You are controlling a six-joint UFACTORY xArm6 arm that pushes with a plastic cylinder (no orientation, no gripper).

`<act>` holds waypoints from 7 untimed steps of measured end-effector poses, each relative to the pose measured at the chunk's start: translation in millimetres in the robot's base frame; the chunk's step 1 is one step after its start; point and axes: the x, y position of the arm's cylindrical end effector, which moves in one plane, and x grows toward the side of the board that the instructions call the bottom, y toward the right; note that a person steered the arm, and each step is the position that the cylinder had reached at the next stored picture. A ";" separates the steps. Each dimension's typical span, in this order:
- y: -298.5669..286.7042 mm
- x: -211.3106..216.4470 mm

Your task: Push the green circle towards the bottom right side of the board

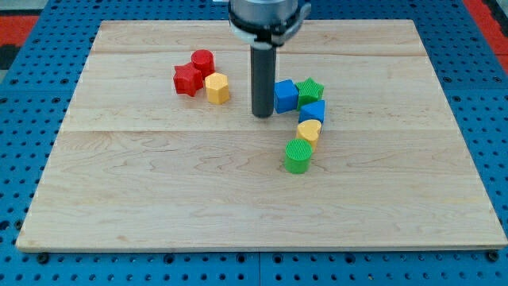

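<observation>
Green circle [298, 156] sits near surface [159, 206] centre, untouched, just below yellow heart [309, 131].
No claw, only my tip [263, 115], up-left by blue cube [286, 96]; approach step, next get behind circle's upper-left, push toward bottom right corner.

Wooden board [159, 199] under coloured blocks [298, 156]

Pale matt wooden board [159, 206]; ribbed, seemingly plastic green circle [298, 156].

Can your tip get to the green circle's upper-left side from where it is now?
Probably yes. My tip stands left of the blue cube; bare board lies between it and the green circle.
</observation>
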 end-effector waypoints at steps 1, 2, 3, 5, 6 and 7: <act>0.0 45.0; 9.4 69.3; 32.1 79.5; 34.6 76.3; 34.6 63.6; 47.2 61.8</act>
